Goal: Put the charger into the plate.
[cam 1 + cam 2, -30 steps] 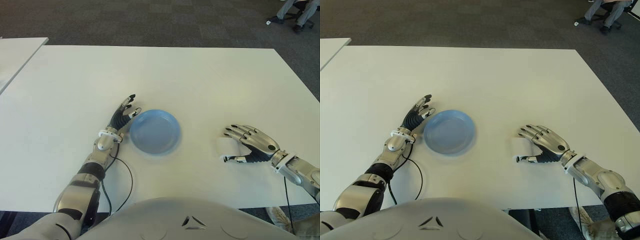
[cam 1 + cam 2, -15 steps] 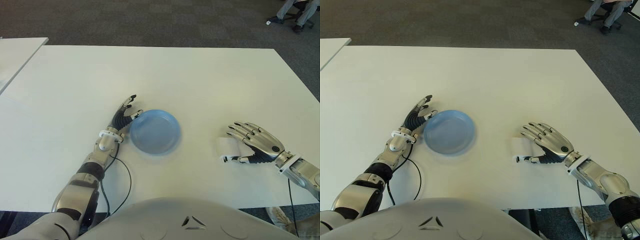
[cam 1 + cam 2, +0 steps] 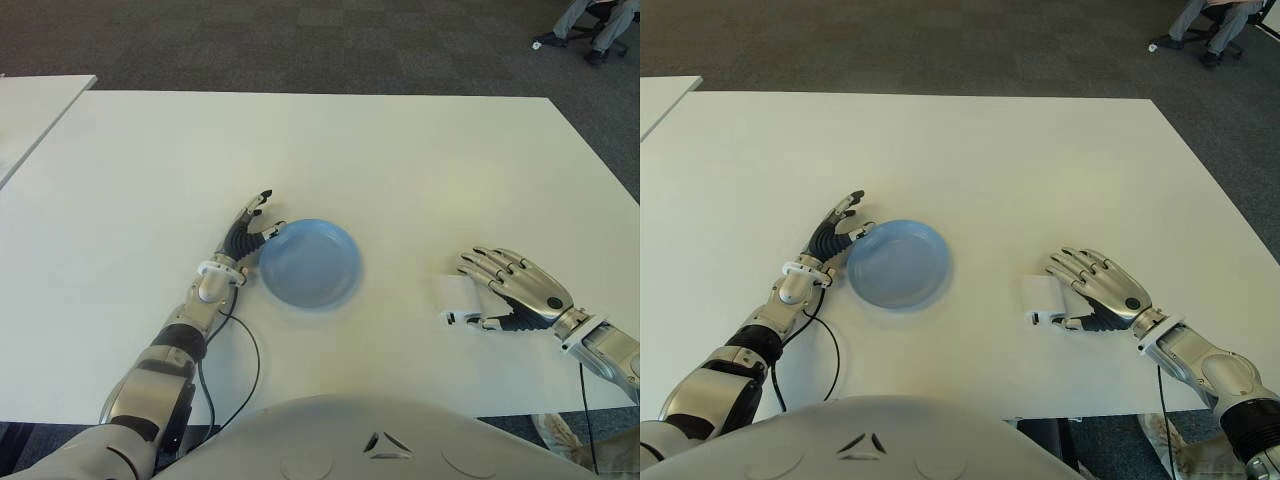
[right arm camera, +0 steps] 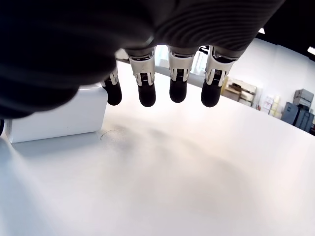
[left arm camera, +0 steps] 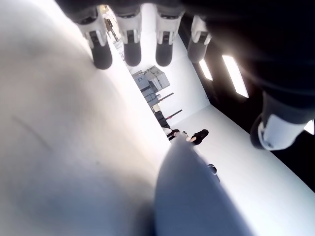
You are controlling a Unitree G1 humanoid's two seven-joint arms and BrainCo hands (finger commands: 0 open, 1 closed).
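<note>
A small white charger (image 3: 452, 294) lies on the white table (image 3: 400, 160), to the right of the blue plate (image 3: 308, 262). My right hand (image 3: 468, 290) hovers at the charger's right side, fingers spread over it and the thumb by its near edge. In the right wrist view the charger (image 4: 59, 115) sits beside the straight fingertips (image 4: 146, 93), ungrasped. My left hand (image 3: 262, 213) shows at the plate's left rim, fingers stretched out and holding nothing. The plate holds nothing.
A black cable (image 3: 240, 350) loops on the table near my left forearm. Another white table (image 3: 40, 100) stands at the far left. A seated person's legs and a chair base (image 3: 590, 25) show on the carpet at the far right.
My right hand has drifted slightly right and toward my body, so more of the charger shows. The left hand and the plate have stayed put.
</note>
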